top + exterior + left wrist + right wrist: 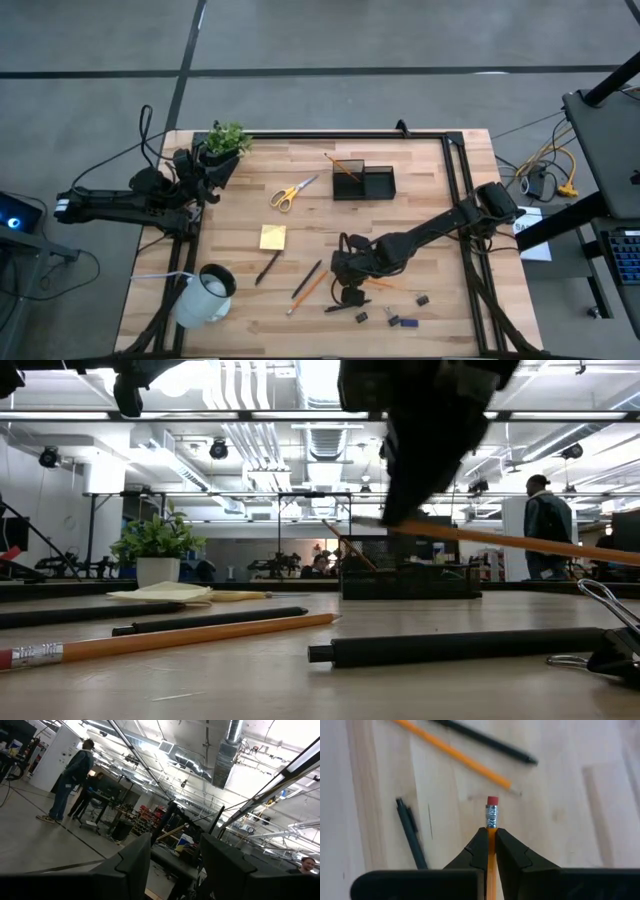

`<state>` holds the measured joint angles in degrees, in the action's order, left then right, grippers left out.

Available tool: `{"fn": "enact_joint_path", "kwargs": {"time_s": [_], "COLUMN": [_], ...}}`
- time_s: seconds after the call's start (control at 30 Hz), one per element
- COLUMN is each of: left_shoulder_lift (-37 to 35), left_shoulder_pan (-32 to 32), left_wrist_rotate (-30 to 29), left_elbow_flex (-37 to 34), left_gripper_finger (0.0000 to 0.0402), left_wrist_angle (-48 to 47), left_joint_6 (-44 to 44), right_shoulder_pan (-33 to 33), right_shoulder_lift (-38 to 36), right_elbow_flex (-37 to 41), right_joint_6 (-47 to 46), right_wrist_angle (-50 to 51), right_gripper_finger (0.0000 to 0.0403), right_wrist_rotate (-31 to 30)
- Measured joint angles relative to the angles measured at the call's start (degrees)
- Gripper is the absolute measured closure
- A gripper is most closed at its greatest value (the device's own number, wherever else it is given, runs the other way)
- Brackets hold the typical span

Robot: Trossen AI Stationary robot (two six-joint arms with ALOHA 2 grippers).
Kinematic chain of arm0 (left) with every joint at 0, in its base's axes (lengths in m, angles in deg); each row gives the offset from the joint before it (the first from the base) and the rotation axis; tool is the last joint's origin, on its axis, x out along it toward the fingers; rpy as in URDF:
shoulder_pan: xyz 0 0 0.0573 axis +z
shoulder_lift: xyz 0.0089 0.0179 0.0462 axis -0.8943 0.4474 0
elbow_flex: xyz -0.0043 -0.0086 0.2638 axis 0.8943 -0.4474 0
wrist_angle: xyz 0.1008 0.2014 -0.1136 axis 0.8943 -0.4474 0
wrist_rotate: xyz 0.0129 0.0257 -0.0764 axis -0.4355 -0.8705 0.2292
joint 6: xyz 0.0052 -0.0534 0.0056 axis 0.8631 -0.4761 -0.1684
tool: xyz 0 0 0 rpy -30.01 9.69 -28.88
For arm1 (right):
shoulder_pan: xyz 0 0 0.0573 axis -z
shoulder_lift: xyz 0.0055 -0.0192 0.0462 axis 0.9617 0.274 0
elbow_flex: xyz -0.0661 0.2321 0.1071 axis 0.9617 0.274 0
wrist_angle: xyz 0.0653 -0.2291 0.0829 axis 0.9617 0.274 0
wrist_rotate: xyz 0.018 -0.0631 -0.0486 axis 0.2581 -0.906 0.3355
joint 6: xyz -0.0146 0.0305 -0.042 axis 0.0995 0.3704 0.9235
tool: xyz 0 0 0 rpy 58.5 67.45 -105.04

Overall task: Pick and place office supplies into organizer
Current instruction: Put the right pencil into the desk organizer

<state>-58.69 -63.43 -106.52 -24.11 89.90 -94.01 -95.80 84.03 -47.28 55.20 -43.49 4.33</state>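
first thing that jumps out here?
The right tool, low over the table's near middle, pinches an orange pencil, lifted off the wood. Loose pens and another pencil lie beside it; the black organizer, at the far side, already holds one pencil. The left arm waits by the plant.

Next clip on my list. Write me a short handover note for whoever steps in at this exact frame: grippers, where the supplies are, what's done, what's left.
Right gripper: shut on an orange pencil, lifted off the table at the near middle.
Left gripper: open, parked at the table's far left corner beside the green plant, holding nothing.
Done: one pencil already leans in the black organizer at the far middle.
Left: drop the held pencil in, then the yellow scissors, the sticky-note pad, the other pencil, three dark pens and the small dark bits near the front edge. The white mug stays.
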Motion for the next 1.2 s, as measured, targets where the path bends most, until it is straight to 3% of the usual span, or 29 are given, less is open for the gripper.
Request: {"fn": "enact_joint_path", "kwargs": {"time_s": [0.33,1.2], "left_shoulder_lift": [0.0,0.0], "left_shoulder_pan": [0.0,0.0], "left_wrist_rotate": [0.0,0.0], "left_elbow_flex": [0.0,0.0], "left_gripper_finger": [0.0244,0.0244], "left_wrist_angle": [-0.7,-0.8], "left_joint_6": [0.0,0.0], "right_shoulder_pan": [0.4,6.0], "right_shoulder_lift": [0.0,-3.5], "right_elbow_flex": [-2.8,-1.7], "right_joint_6": [2.9,11.1], "right_wrist_angle": [-0.9,-20.7], "right_gripper_finger": [0.0392,0.0392], "right_wrist_rotate": [-3.0,-5.2]}}
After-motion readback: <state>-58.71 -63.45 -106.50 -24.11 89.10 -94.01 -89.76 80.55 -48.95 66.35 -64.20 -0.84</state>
